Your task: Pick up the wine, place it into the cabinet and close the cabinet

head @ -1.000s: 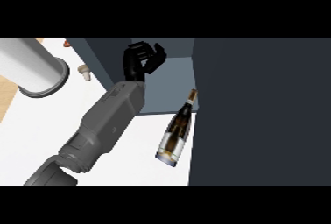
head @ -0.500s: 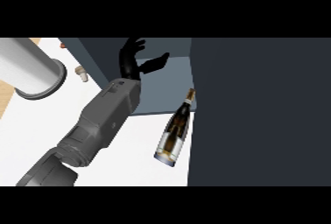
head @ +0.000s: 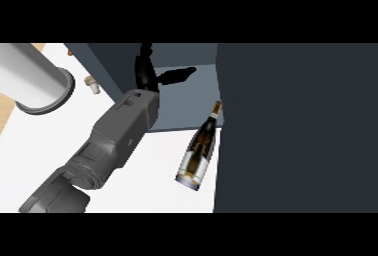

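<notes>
The wine bottle [head: 199,151] is lying on its side on the white counter [head: 140,165], its neck pointing far and slightly right, reaching onto the floor of the cabinet [head: 177,107], its base sitting near, toward the counter's edge. Just to its right, a broad dark panel [head: 295,130] (probably the cabinet's open door, though I cannot be sure) is filling that side of the view.

By the look of it the bottle is glass: stiff, fairly heavy if full, smooth and likely slippery, and breakable if knocked. Being round, it is also likely to roll at a sideways nudge. The wide labelled body looks like the best place to take hold, wrapping round it near the middle; the thin neck would leave the weight hanging.

One hand [head: 151,75] is showing, at the end of a grey forearm [head: 111,140] coming in from the near left. It is holding nothing: the fingers are stretching straight toward the far side and the thumb is sticking out to the right, above the cabinet floor, apart from the bottle. Which arm it is I cannot tell.

At the far left a big grey cylinder [head: 29,80] is standing.
</notes>
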